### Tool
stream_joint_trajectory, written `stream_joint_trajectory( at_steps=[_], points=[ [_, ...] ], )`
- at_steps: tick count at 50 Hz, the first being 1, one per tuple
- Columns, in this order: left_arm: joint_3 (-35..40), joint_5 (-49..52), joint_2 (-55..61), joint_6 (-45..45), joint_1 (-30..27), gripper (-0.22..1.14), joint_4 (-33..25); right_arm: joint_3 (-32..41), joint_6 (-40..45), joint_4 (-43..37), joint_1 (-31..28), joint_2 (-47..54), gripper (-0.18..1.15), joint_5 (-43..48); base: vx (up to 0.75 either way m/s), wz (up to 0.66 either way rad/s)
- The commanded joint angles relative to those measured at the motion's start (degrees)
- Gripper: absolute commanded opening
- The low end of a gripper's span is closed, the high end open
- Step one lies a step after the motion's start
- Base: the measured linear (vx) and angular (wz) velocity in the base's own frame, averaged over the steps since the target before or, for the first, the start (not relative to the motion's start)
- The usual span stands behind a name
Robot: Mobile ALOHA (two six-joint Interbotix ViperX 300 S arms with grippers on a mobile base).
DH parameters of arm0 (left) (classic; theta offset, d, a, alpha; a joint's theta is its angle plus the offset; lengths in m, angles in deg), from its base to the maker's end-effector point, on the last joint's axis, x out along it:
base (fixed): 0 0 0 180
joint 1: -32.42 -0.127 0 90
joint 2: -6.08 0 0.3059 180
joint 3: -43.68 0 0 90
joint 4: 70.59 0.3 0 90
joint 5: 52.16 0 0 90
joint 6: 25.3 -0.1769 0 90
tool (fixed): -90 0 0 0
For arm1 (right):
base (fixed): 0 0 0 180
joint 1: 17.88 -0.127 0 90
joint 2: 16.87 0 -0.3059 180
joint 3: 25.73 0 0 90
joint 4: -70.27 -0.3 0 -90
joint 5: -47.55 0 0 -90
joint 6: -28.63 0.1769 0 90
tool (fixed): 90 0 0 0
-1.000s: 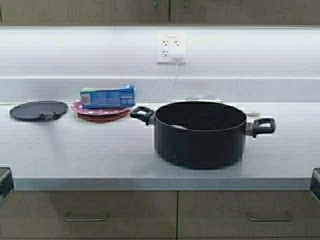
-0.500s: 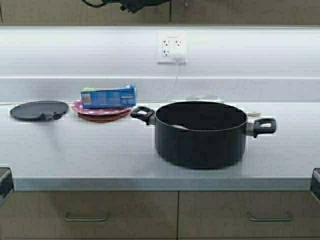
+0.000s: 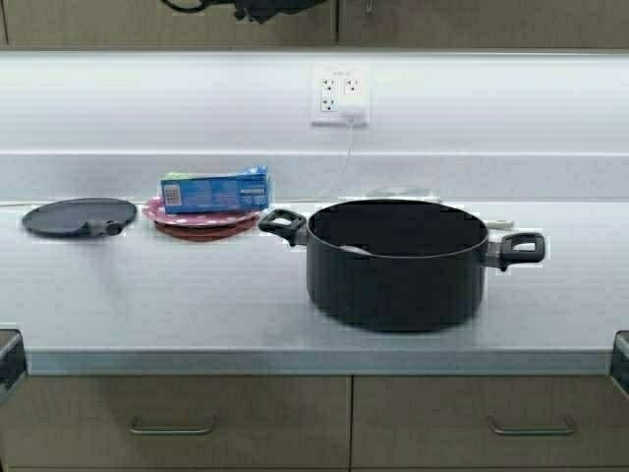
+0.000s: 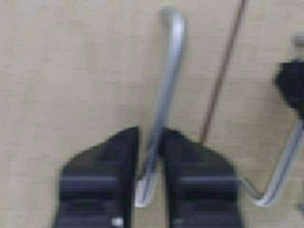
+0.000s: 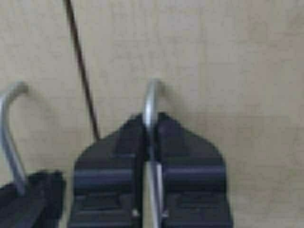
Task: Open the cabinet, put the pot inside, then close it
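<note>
Cabinet [image 4: 71, 71] handles in both grippers (pinched)

The cabinet [image 3: 472, 25] is cut off by the high view's top edge, showing only its lower strip, and both wrist views are blurred.

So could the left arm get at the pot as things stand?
Probably not right away: the left gripper is up at the cabinet, closed around a door handle. The pot itself sits unobstructed on the counter.
</note>
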Motion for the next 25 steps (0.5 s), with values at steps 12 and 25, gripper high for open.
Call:
stream_joint_trajectory(
  at_steps=[12,25],
  points=[
    [1.4,9.9,-3.2,0.5,-1.7,0.04,1.1,0.4,0.4,-0.2,1.1,-4.0,0.06,-2.3,-0.01,0.02],
    [-13.1,16.3,-17.2,1.7,-1.4,0.03,2.9,-11.4,0.3,1.1,-1.1,-15.0,0.06,-4.8,0.0,0.0]
  ],
)
